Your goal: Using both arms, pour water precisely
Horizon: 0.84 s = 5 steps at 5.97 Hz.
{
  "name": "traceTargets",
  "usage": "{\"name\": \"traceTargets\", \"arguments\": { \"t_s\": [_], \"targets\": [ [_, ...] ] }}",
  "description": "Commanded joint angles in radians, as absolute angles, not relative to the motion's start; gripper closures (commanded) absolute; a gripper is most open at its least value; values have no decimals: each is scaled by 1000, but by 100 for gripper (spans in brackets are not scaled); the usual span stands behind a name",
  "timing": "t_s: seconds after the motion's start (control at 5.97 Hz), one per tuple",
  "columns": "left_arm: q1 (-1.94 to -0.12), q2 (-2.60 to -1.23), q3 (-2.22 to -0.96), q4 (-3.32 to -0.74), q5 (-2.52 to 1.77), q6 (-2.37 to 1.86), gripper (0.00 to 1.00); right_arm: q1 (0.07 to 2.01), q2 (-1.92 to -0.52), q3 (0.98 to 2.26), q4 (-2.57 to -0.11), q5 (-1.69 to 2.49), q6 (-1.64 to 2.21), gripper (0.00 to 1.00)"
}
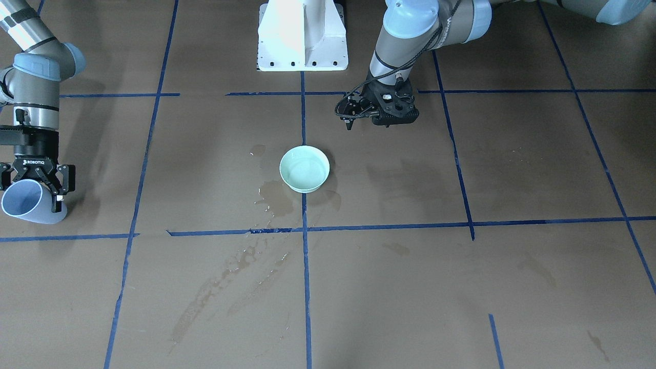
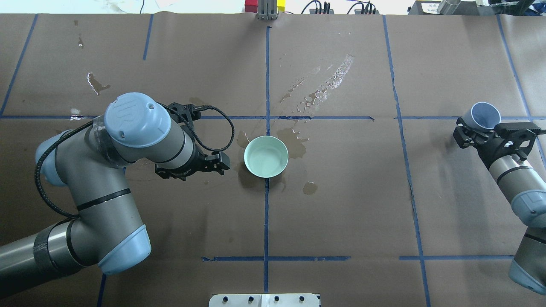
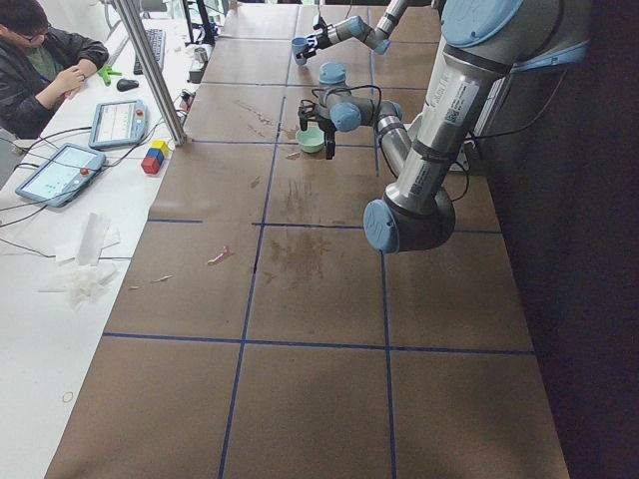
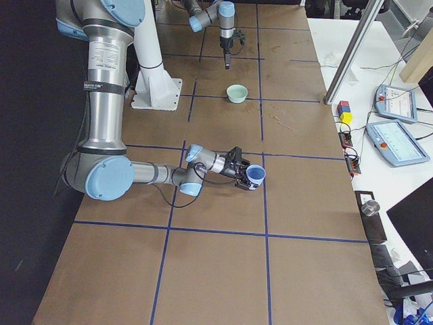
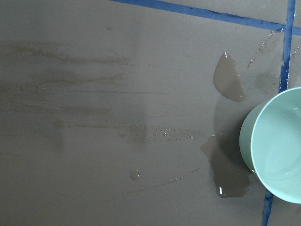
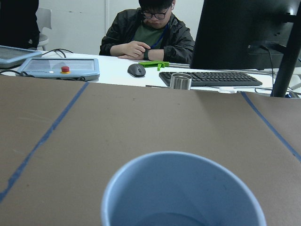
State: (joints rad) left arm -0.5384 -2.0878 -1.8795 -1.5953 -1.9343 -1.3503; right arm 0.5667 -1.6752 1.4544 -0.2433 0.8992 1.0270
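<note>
Overhead view of a table covered in brown paper point(image 2: 341, 204) and divided by blue tape lines point(image 2: 266, 221). A pale green bowl point(image 2: 266, 156) stands upright at the centre, on a tape line. The water point(image 2: 295, 143) shows as dark, glossy patches touching and just beside the bowl's upper right rim. A wet streak point(image 2: 324, 83) runs towards the top edge.

The left arm point(image 2: 98, 200) enters from the lower left corner. The left gripper point(image 2: 217, 163) hangs just left of the bowl, apart from it and holding nothing; its jaws are wide open.

The right arm point(image 2: 518, 187) enters at the lower right edge. The right gripper point(image 2: 481, 128) is clenched around a pale blue cup point(image 2: 486, 113), tilted with its mouth towards the upper right, near the right edge and well apart from the bowl. A wide stretch of paper lies open between cup and bowl, and across the lower middle of the frame.
</note>
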Motion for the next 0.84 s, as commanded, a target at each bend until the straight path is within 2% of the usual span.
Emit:
{"name": "traceTargets", "arguments": {
  "t_s": [0.0,0.17,0.33,0.67],
  "targets": [
    [-538,-2088,-1881,-1595,-1934,-1351,0,561,-1672,1547,-248,894,891,95],
    [-538,-2088,-1882,-1595,-1934,-1351,0,560,-1669,1610,-252,903,776,87],
    [-540,-2088,-1893,-1595,-1934,-1354,0,551,-1616,1638,-329,905,767,82],
    [-540,-2091,-1899,-1595,-1934,-1358,0,497,-1489,1644,-507,904,767,82]
  ]
}}
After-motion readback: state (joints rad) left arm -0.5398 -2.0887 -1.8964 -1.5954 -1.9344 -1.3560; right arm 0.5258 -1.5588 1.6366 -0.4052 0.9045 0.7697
